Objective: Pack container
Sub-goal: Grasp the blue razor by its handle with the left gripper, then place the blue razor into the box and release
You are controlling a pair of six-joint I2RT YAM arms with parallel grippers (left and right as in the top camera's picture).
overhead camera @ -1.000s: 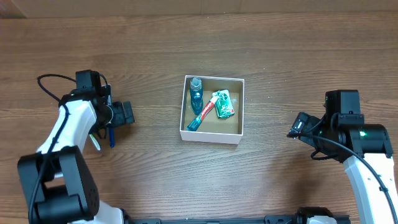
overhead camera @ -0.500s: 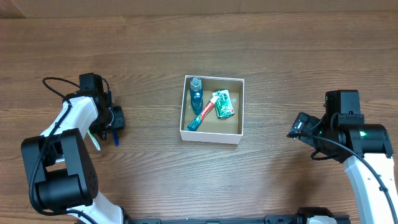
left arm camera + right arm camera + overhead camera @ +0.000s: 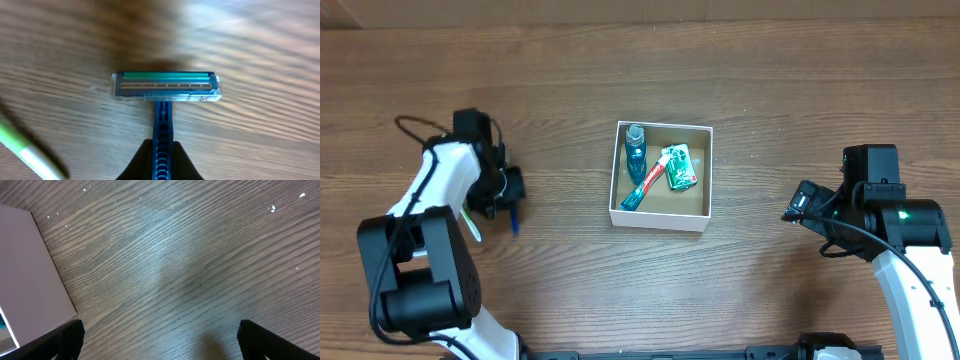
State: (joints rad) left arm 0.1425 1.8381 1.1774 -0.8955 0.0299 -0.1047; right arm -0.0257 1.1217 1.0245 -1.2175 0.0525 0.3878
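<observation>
Now the left gripper (image 3: 161, 152) pinches the blue razor (image 3: 165, 86) by its handle, at nine o'clock from the container (image 3: 657, 219), which sits mid-way across the table (image 3: 770, 80) holding a blue bottle (image 3: 636, 150). Right gripper (image 3: 160, 335), at three o'clock, hangs with jaws wide apart.

No text, brand, number or sign can be read in any view.

Overhead: the green packet (image 3: 680, 167) at the right of the box (image 3: 660, 218) carries white print, too small to read. The red and white item (image 3: 652, 178) just left of it shows markings, also illegible. The blue bottle (image 3: 636, 152) at the far left of the box has no readable label.

Left wrist: the razor (image 3: 165, 87) is partly blurred and shows no readable mark.
</observation>
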